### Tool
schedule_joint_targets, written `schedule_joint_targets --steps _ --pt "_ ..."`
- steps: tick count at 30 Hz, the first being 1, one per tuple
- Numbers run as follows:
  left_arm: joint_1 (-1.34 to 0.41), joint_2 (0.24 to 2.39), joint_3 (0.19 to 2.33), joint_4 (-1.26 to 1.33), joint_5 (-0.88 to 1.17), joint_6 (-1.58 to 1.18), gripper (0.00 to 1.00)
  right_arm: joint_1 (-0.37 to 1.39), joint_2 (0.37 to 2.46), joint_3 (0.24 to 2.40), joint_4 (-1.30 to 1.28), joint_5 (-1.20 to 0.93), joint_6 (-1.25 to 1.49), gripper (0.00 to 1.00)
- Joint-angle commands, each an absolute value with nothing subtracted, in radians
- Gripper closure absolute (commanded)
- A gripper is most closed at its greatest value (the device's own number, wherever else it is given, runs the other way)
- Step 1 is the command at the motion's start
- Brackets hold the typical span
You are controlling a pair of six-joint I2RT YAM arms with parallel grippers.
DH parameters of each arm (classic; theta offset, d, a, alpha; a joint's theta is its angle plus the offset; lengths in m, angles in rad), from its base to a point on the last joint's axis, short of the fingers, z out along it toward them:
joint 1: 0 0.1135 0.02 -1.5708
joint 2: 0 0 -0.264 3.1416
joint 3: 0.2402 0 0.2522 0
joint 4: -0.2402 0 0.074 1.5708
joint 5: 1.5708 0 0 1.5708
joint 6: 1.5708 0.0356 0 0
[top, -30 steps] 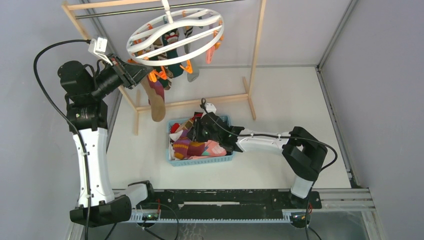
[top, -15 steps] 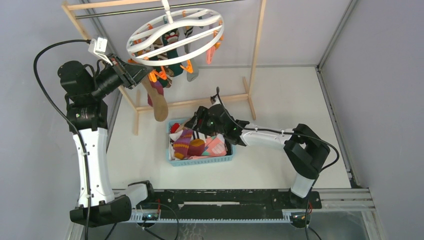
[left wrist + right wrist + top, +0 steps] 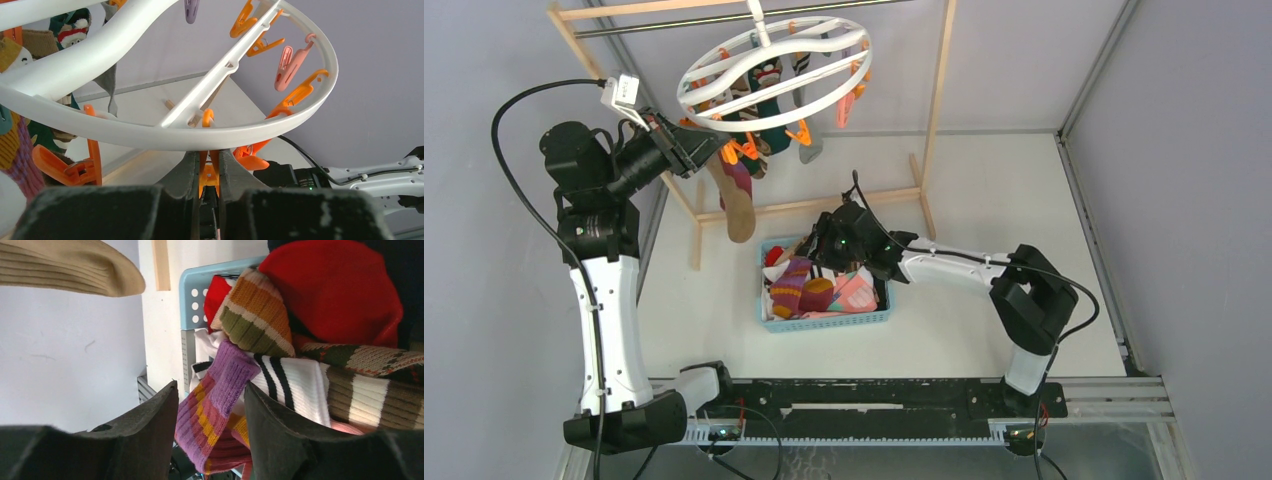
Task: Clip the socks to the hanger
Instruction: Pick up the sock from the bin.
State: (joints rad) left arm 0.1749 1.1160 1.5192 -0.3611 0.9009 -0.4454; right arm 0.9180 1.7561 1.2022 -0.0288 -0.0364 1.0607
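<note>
From above, the hanger [image 3: 774, 75] hangs from the wooden rack [image 3: 936, 120] at the far left of the worktop, with several socks already clipped under it. The other socks [image 3: 819, 292] lie heaped in a blue basket [image 3: 826, 322] in the middle. The left hand [image 3: 702, 150] is raised to the near left edge of the ring, and the right hand [image 3: 824, 248] reaches down into the far side of the basket. In the left wrist view, the fingers of the left hand are closed tightly on an orange clip [image 3: 209, 176] just under the white ring, as if to squeeze its mouth open. In the right wrist view, the fingers of the right hand stand partly apart with a purple-orange striped sock [image 3: 220, 390] between them; I cannot tell if they press it yet. I judge the step to be picking the next sock. The next move calls for closing on this sock alone, lifting it free of the white and brown socks beside it, and carrying its cuff to the clip that the left hand holds.
</note>
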Motion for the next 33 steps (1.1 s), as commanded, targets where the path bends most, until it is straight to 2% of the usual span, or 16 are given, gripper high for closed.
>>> schedule_joint_targets --steps 1,10,14,18,20,23,28,29,33 --pt "0.169 1.085 1.55 -0.371 0.909 -0.449 0.86 0.916 1.795 1.287 -0.115 -0.048 1.087 0.43" --pt "0.166 1.086 1.549 -0.371 0.91 -0.452 0.86 0.923 1.828 1.35 -0.207 -0.017 1.102 0.5" --pt "0.167 1.085 1.552 -0.371 0.911 -0.452 0.86 0.922 1.825 1.351 -0.243 -0.002 1.115 0.47" --pt "0.165 1.087 1.549 -0.37 0.911 -0.453 0.86 0.917 1.837 1.351 -0.219 -0.011 1.136 0.49" --pt "0.165 1.085 1.547 -0.371 0.912 -0.45 0.86 0.916 1.838 1.352 -0.208 -0.009 1.143 0.56" --pt "0.166 1.085 1.547 -0.372 0.912 -0.451 0.86 0.922 1.822 1.344 -0.161 0.0 1.118 0.74" --pt "0.166 1.08 1.547 -0.381 0.913 -0.446 0.86 0.939 1.736 1.287 0.021 0.083 0.983 0.97" --pt "0.166 1.078 1.548 -0.385 0.913 -0.443 0.86 0.94 1.704 1.269 0.1 0.082 0.942 1.0" --pt "0.165 1.083 1.564 -0.4 0.92 -0.442 0.86 0.934 1.616 1.2 0.35 -0.026 0.772 1.0"
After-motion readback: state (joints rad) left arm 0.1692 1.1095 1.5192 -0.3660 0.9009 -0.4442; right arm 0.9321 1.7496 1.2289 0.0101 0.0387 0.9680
